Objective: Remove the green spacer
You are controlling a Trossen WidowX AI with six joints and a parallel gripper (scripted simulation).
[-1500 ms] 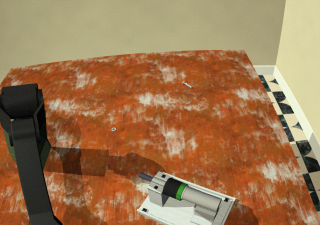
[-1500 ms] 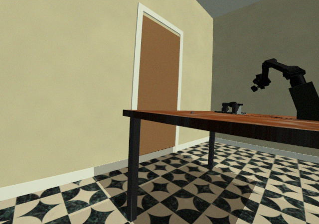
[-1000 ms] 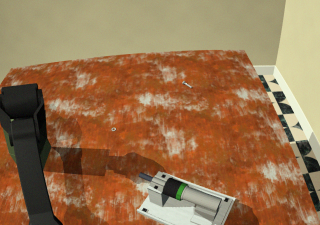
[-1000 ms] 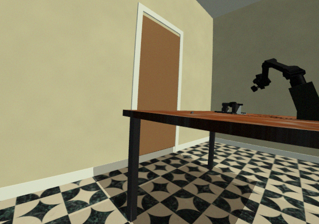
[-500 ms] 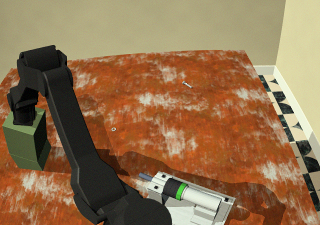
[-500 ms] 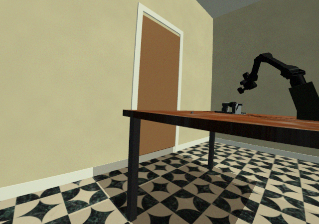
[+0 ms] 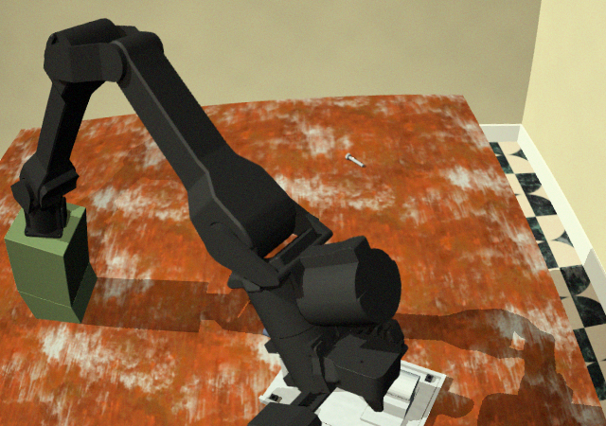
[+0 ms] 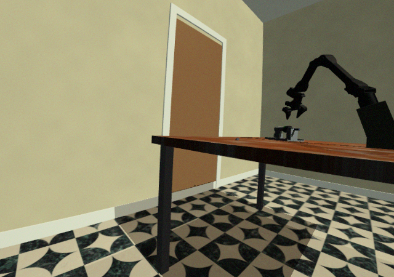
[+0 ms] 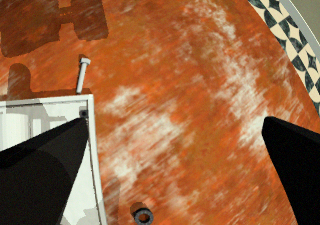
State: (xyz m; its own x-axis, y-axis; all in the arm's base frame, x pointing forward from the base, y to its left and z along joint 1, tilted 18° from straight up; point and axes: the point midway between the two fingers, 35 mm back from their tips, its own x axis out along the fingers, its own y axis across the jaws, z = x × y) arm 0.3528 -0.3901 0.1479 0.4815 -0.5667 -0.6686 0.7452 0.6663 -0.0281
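Gripper (image 8: 294, 111) was fully open, nothing btwn fingers, touching nothing; it hung above the white fixture plate (image 9: 94, 165) near the counter (image 7: 416, 225) front edge.

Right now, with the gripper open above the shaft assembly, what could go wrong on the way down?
1. The arm hides the shaft and spacers in the top view, so the gripper, open and empty, may descend off target onto the white base plate.
2. A loose washer and bolt lie on the table near the plate; a low sweep could knock them.
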